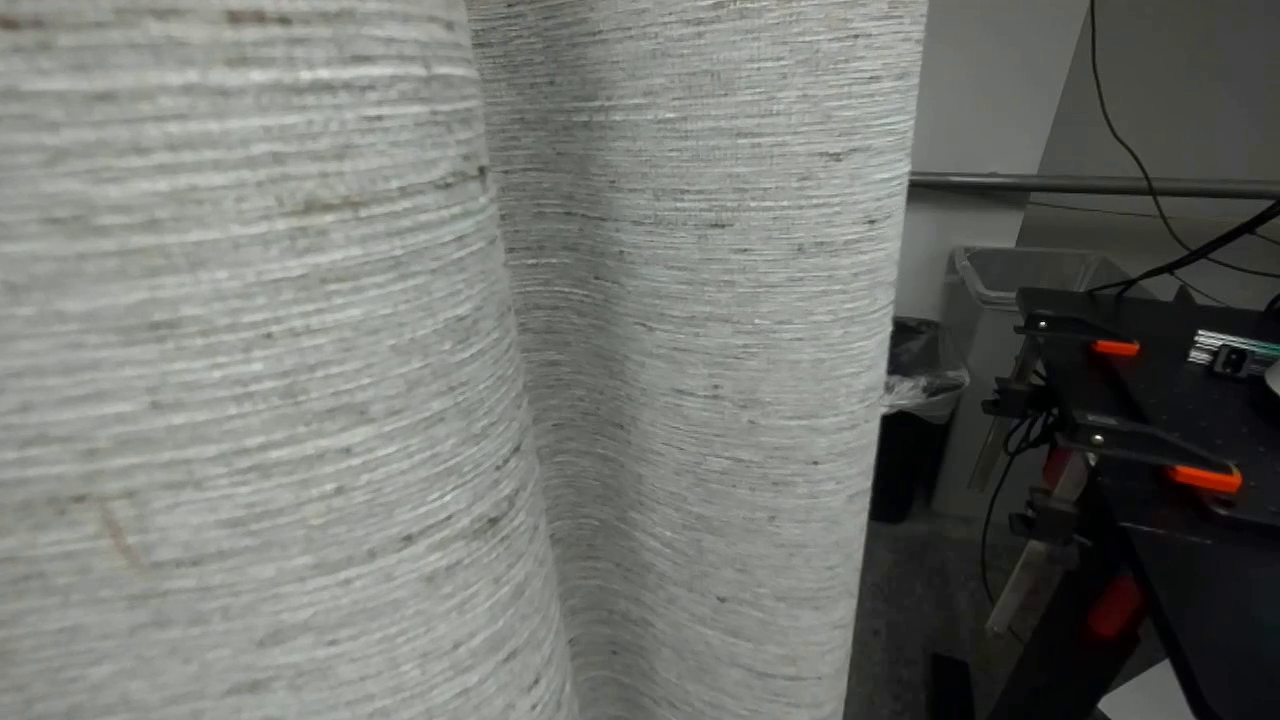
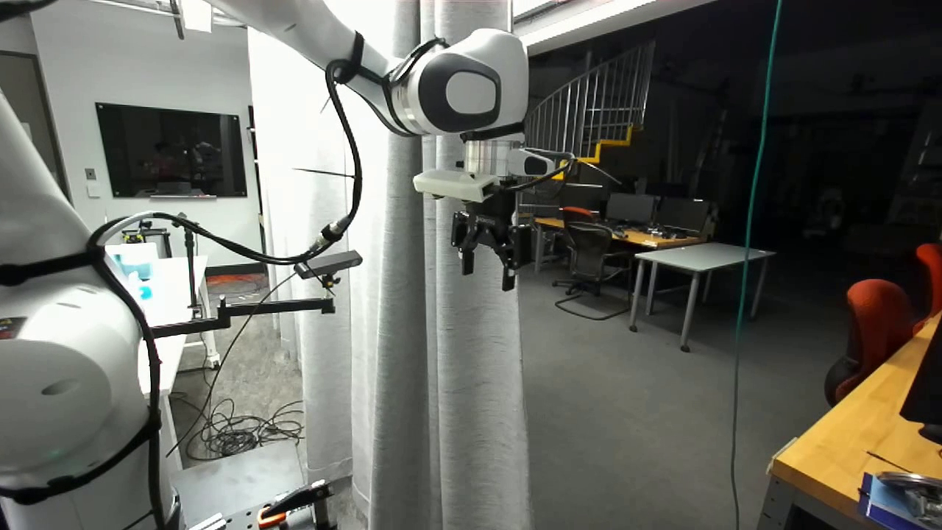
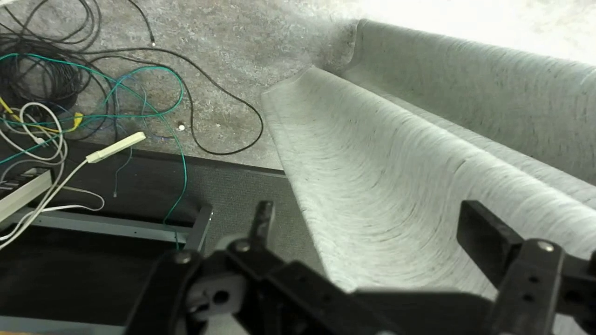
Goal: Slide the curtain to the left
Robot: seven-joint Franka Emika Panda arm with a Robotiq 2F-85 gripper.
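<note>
The light grey curtain hangs in folds and shows in both exterior views (image 1: 720, 330) (image 2: 477, 383); in an exterior view it fills most of the picture and hides the arm. In the other outside picture, my gripper (image 2: 488, 271) points down in front of the curtain near its free side edge. In the wrist view my gripper (image 3: 368, 204) is open, with its fingers wide apart. The curtain (image 3: 372, 186) and its free edge appear between the fingers. The right finger overlaps the cloth; I cannot tell whether it touches. The left finger is beyond the edge.
A small camera (image 2: 329, 263) on a black bracket stands between the arm base and the curtain. Cables (image 3: 42, 79) lie coiled on the floor. A green cable (image 2: 751, 221) hangs at the right. A black table (image 1: 1160, 520) with orange-tipped clamps stands beyond the curtain edge.
</note>
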